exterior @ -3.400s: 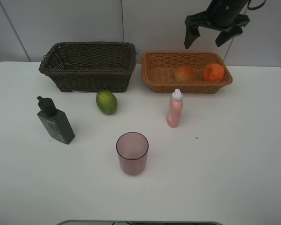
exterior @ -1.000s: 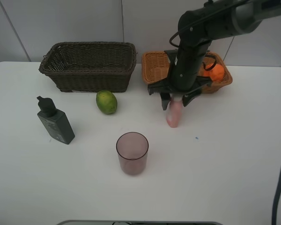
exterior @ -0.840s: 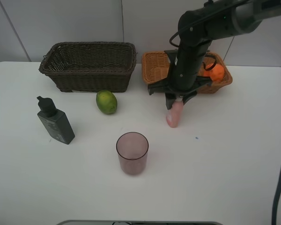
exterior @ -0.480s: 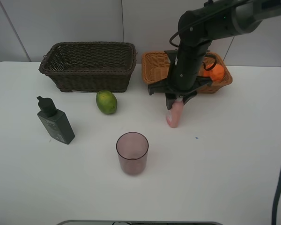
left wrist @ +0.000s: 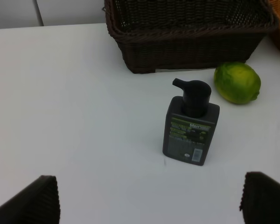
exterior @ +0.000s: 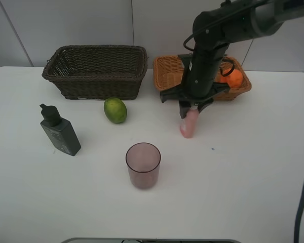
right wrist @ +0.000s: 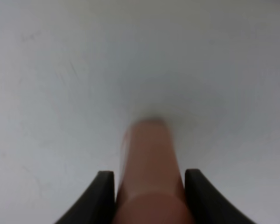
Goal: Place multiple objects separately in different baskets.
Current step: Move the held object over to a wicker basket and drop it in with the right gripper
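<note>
My right gripper [exterior: 191, 107] is shut on the neck of the pink white-capped bottle [exterior: 188, 126], which stands on the table in front of the light orange-tan basket [exterior: 167, 81]. The right wrist view shows the bottle [right wrist: 149, 163] between my two fingers [right wrist: 103, 191]. The orange [exterior: 234, 77] lies in that basket; the peach is hidden behind the arm. The green citrus [exterior: 115, 110] lies before the dark brown basket [exterior: 91, 83]. The mauve cup [exterior: 143, 165] stands at the front middle. The dark grey-green bottle [exterior: 60, 132] stands at the left, ahead of my open left gripper [left wrist: 156, 198].
The left wrist view shows the dark bottle [left wrist: 191, 125], the citrus [left wrist: 237, 82] and the dark brown basket [left wrist: 186, 44] beyond it. A white wall stands behind the baskets. The white table [exterior: 253, 172] reaches to the frame edges.
The right arm came down from above the tan basket onto the pink bottle and its fingers closed on the neck. In the last half second only the right gripper moved.
</note>
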